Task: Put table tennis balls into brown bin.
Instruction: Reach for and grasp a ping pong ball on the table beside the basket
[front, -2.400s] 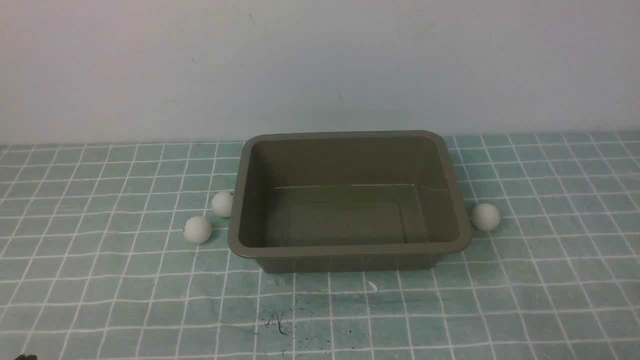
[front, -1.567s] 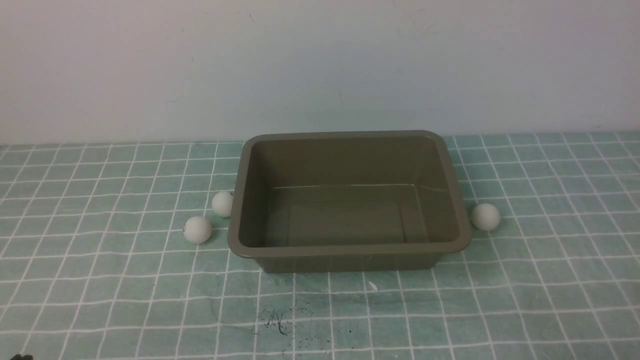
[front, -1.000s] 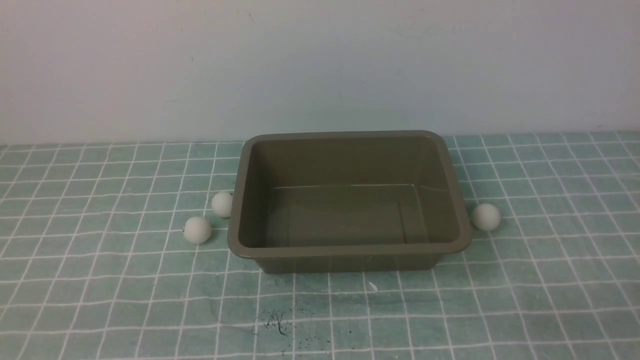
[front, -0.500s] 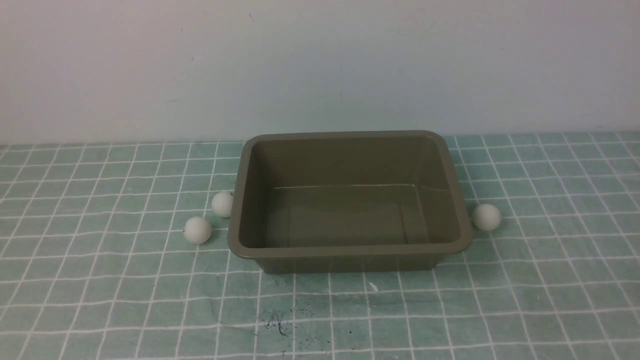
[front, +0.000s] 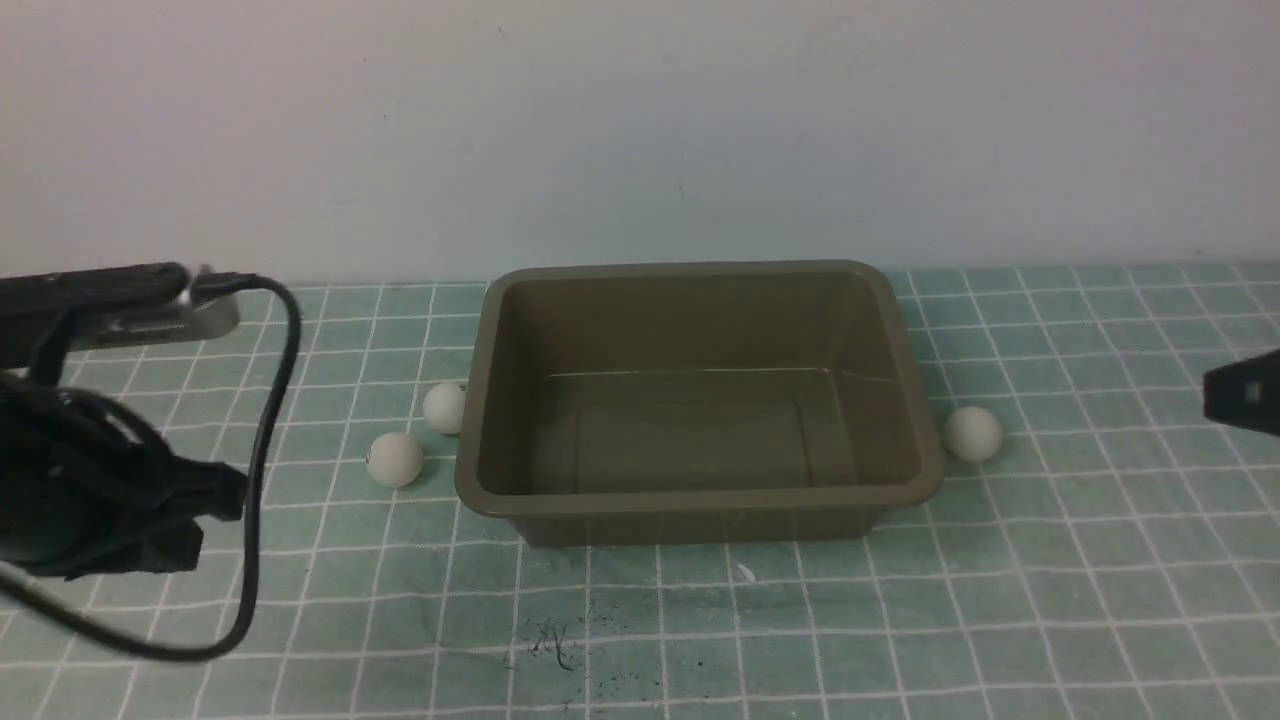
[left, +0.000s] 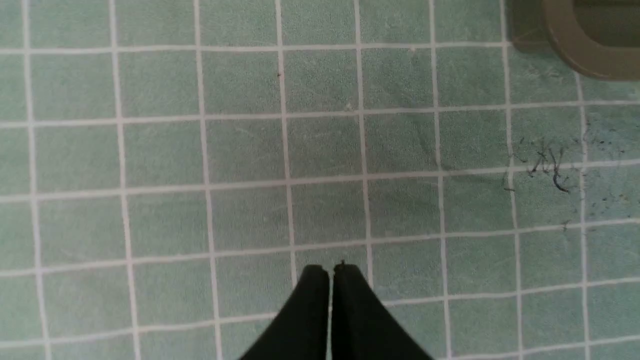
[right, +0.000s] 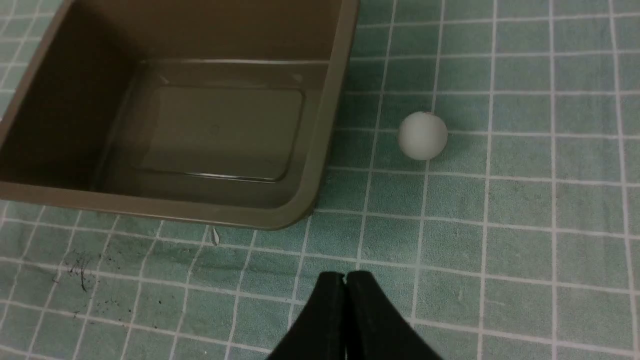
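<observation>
Olive-brown rectangular plastic bin (front: 700, 522) with rounded corners and flared rim sits upright mid-table on the teal cloth with white grid lines (front: 640, 620); its interior shows only its own bare floor. All three small matte white table tennis balls lie outside it on the cloth: the far left ball (front: 445, 407) just beside the bin's left wall, the near left ball (front: 395, 459) a little further left and closer to the camera, and the right ball (front: 971, 433) just beside the bin's right rim. Left gripper (left: 330, 270): black fingers pressed together, nothing between them, pointing down over bare cloth; in its wrist view only a corner of the bin's rim and some black scribble marks (left: 547, 170) appear, with no ball in the frame. In the front view the left arm (front: 90, 500) is a dark mass with a looping black cable (front: 270, 400) at the left edge, left of both left balls and apart from them. Right gripper (right: 345, 276): fingers likewise closed tip to tip and empty, hovering above the cloth, the right ball ahead of the tips and clearly apart, the bin's near right corner close by. From the front, only a dark end of the right arm (front: 1245, 402) shows at the right edge, well right of that ball.
</observation>
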